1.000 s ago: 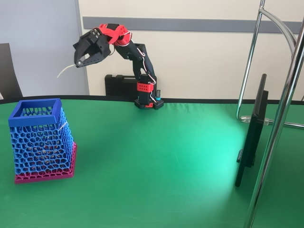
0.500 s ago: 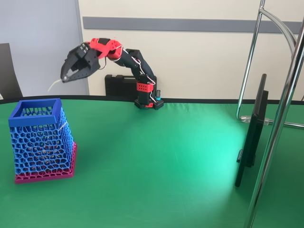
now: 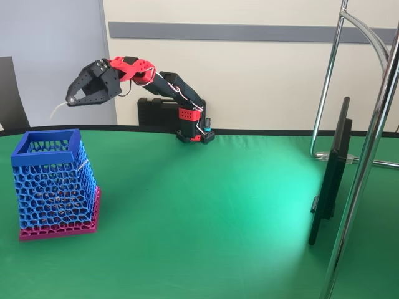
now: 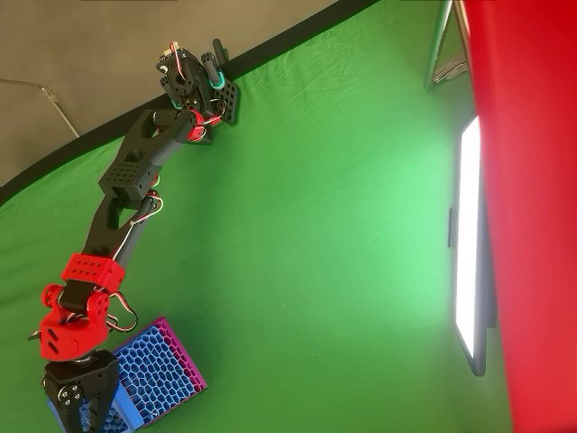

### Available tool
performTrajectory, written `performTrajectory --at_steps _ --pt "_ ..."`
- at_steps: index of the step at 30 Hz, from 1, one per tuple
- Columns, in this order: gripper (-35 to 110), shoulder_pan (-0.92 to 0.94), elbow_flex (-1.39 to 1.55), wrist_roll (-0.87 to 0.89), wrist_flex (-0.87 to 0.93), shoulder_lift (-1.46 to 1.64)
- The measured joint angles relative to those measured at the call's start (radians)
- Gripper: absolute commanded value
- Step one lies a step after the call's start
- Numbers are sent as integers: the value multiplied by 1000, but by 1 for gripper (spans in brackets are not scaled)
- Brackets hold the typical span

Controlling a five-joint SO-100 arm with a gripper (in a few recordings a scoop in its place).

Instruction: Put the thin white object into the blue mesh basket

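Holding thin white object (image 3: 57,108) in clamped jaws, free end angled down-left (slightly curved), above blue mesh basket (image 3: 55,185)

My arm (image 3: 177,84) — black links, red joint blocks with rows of small holes, thin white and red cables looped along it; black gripper (image 3: 73,98) with visible screws; red-and-black base (image 4: 200,77) carrying teal fittings.

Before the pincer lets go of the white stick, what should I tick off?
1. Thin white stick clamped in pincer: ok.
2. Blue mesh basket upright, mouth open: ok.
3. Pincer over basket mouth, overhead view: ok.
4. Stick tip inside the rim: not ok, it hangs well above in the fixed view.
5. Stick tip centred over the mouth: cannot tell.
6. Green table beside the basket free of obstacles: ok.
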Motion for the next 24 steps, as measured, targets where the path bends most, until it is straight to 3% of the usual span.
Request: performTrajectory --at_steps 24 --pt "3 26 170 167 -103 54"
